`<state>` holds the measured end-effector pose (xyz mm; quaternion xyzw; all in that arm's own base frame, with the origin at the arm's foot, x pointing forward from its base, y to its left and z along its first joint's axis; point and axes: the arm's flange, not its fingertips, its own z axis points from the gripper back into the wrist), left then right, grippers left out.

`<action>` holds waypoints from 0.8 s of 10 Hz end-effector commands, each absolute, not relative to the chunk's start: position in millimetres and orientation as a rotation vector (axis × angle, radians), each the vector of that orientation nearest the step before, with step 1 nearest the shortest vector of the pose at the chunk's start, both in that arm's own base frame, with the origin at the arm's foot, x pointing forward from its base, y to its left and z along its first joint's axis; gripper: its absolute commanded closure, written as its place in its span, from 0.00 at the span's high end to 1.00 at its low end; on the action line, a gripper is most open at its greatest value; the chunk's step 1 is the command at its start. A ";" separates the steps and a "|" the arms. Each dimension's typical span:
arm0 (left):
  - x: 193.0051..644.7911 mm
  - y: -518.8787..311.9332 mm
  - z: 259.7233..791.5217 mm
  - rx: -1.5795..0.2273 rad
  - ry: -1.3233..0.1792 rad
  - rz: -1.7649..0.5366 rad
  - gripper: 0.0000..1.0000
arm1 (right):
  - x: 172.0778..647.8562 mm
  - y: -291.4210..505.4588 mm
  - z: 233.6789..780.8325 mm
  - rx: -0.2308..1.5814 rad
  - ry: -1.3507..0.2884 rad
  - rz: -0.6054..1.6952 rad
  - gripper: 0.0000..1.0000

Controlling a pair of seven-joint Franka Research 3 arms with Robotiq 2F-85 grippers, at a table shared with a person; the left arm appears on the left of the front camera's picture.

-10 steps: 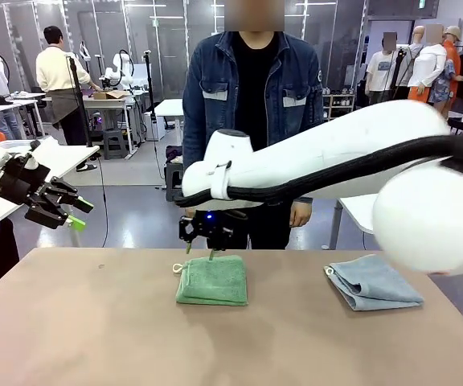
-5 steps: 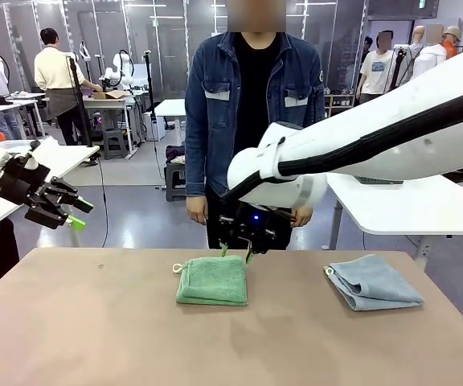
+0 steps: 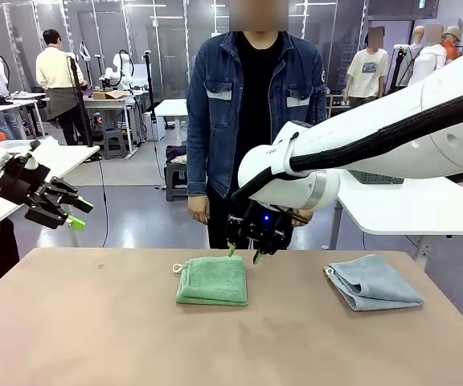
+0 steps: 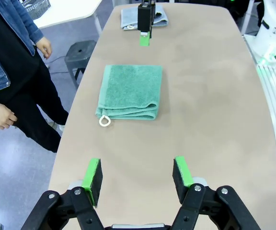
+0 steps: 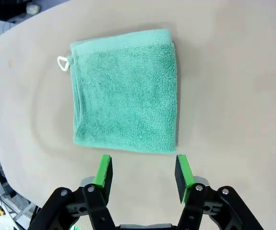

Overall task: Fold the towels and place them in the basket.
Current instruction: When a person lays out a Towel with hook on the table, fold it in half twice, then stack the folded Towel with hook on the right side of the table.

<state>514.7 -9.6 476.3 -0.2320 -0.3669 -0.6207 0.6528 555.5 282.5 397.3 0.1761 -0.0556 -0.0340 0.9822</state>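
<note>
- Left end effector hung off the tabletop's left edge, jaws apart, empty, same as a second before.
- Folded green terry towel lay mid-tabletop: soft, light, limp. Best pinched through all layers at the folded edge, I'd judge.
- Right end effector, open and empty, had shifted from the towel's left side to its far right corner.
- Folded light-blue towel lay far right, unmoved.

- Green towel: soft looped terry cloth, matt, with a flat woven band along one edge.
- Light blue towel: the same fuzzy, matt cloth.
- Table: smooth, matt tan top.
- Right arm: glossy white plastic shell.
- Jacket: blue denim.
</note>
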 end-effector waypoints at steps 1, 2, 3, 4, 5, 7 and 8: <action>515.3 -9.8 479.3 -0.516 -0.822 -1.407 0.75 | 555.8 283.1 397.1 0.354 -0.112 -0.067 0.66; 515.3 -9.8 479.3 -0.516 -0.822 -1.407 0.75 | 555.8 283.1 397.1 0.354 -0.112 -0.067 0.66; 515.3 -9.8 479.3 -0.516 -0.822 -1.407 0.75 | 555.8 283.1 397.1 0.354 -0.112 -0.067 0.66; 515.3 -9.8 479.3 -0.516 -0.822 -1.407 0.75 | 555.8 283.1 397.1 0.354 -0.112 -0.067 0.66; 515.3 -9.8 479.3 -0.516 -0.822 -1.407 0.75 | 555.8 283.1 397.1 0.354 -0.112 -0.067 0.66; 515.3 -9.8 479.3 -0.516 -0.822 -1.407 0.75 | 555.8 283.1 397.1 0.354 -0.112 -0.067 0.66; 515.3 -9.8 479.3 -0.516 -0.822 -1.407 0.75 | 555.8 283.1 397.1 0.354 -0.112 -0.067 0.66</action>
